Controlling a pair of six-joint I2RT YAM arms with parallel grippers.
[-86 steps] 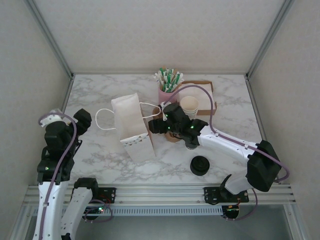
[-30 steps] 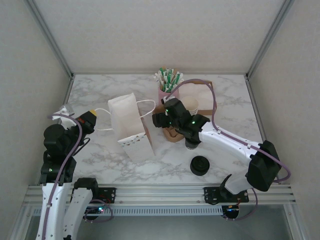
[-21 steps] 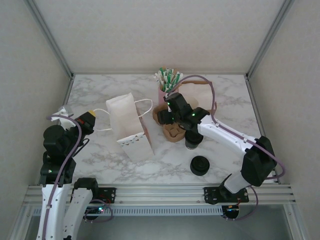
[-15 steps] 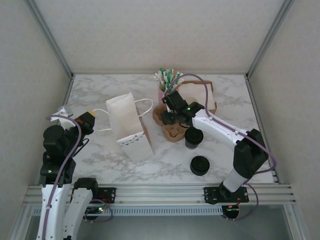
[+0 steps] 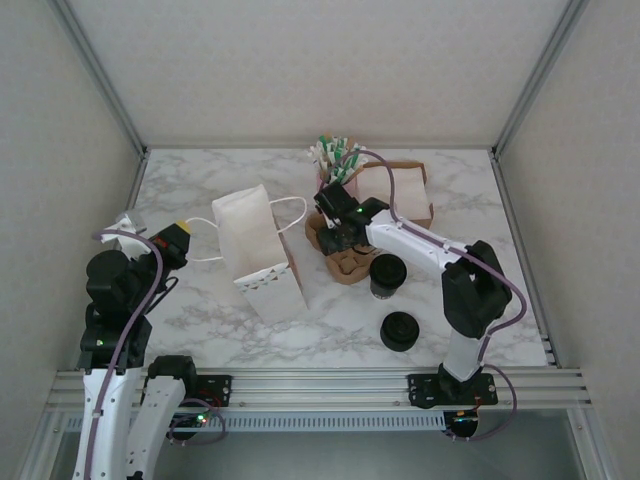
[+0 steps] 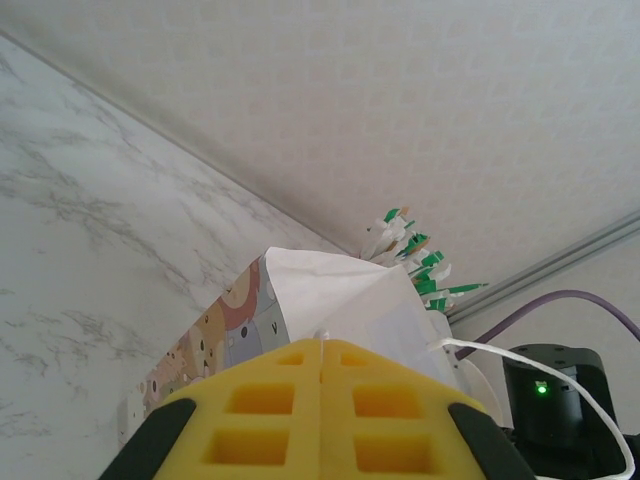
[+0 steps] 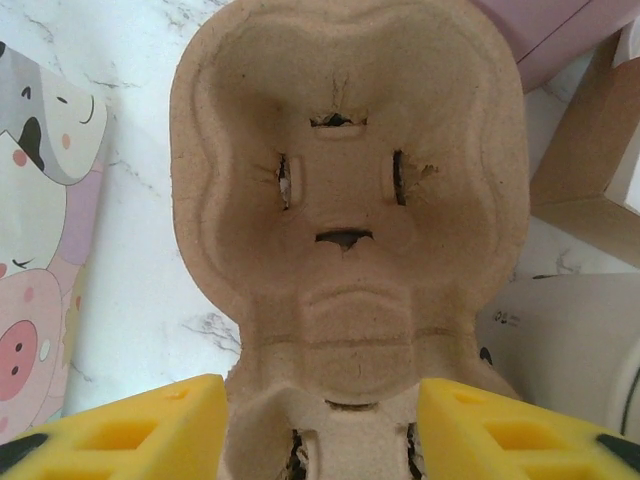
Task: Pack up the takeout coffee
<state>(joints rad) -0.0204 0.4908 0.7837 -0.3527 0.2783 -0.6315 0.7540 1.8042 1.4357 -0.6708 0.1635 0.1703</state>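
Right wrist view: right gripper (image 7: 320, 405) straddles the brown cup carrier (image 7: 350, 200), which lies on the marble table (image 7: 150, 270) beside the white paper bag (image 7: 40, 250), clamped or not I cannot tell; left gripper (image 6: 322, 400) pressed shut.

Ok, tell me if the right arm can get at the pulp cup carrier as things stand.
Probably yes: the right pincer stands open directly over the pulp cup carrier, a jaw at each side, with nothing in between.

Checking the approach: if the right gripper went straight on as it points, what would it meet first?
Most likely the cup carrier, lying straight ahead of the right gripper, whose jaws stand open; the gap is unclear.
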